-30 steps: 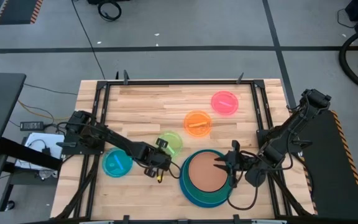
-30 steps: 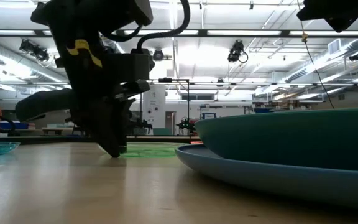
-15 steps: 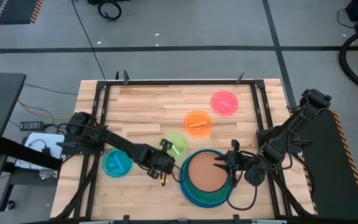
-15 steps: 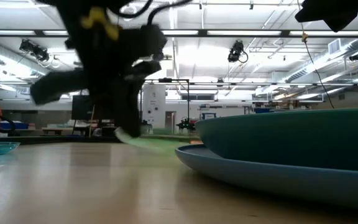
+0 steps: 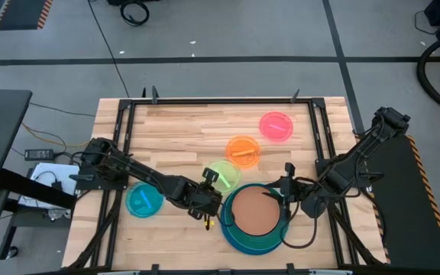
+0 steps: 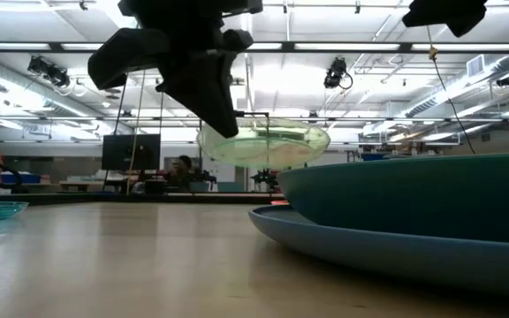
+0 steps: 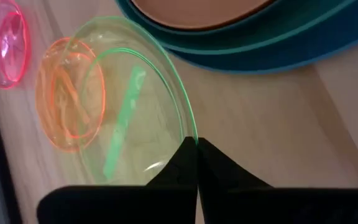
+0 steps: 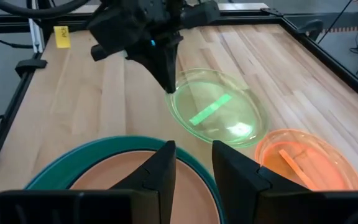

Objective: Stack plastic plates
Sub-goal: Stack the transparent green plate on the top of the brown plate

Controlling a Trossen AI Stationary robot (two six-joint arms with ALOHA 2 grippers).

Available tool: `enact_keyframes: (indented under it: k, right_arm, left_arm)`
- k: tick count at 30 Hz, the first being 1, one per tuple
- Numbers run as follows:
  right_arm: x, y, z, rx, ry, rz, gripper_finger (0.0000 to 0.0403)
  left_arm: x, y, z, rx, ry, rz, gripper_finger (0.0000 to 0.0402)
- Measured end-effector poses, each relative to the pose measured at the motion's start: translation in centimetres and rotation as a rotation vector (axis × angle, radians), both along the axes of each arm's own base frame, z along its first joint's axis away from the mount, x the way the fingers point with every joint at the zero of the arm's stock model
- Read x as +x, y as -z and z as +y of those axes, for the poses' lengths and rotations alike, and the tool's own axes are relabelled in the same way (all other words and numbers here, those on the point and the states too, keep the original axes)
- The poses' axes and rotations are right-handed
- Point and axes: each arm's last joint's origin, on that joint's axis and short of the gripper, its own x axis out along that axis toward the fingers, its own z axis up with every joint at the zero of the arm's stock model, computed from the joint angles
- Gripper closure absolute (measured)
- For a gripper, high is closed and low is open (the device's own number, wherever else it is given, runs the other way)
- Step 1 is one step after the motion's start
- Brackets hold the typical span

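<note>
My left gripper (image 5: 210, 189) is shut on the small lime-green plate (image 5: 224, 174), which hangs in the air just left of the stack (image 6: 263, 141). The stack (image 5: 254, 218) has a large blue plate at the bottom, teal plates on it and a tan-brown plate (image 8: 129, 180) on top, near the table's near edge. My right gripper (image 8: 191, 165) is open over the stack's right rim, touching nothing. The cyan plate (image 5: 143, 200), orange plate (image 5: 243, 150) and pink plate (image 5: 276, 125) lie flat on the table. My left gripper pinches the lime-green plate's rim (image 7: 188, 134) between its two fingers, on the side toward the table's left. The fingers (image 8: 166, 78) slant down from the left. The plate is lifted clear of the table and sits about level beyond the fingers.
A black frame rail (image 5: 318, 145) runs along the table's right side, and another along the left (image 5: 121, 145). Bare wood lies at the far left (image 5: 174, 126). In the low view a person shows far off in the room (image 6: 182, 168).
My left gripper has risen from the table and moved right toward the stack, carrying the lime-green plate, which lay on the wood and now hangs clear. My right gripper has shifted a little toward the far edge.
</note>
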Motion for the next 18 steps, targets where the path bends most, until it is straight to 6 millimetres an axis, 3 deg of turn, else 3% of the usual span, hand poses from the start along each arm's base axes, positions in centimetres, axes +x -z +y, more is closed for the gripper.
enact_keyframes:
  k: [18]
  right_arm:
    - [-0.6, -0.2, -0.6, -0.008, 0.02, 0.021, 0.0289]
  left_arm:
    - [1.4, -0.8, -2.3, 0.118, 0.216, -0.174, 0.04]
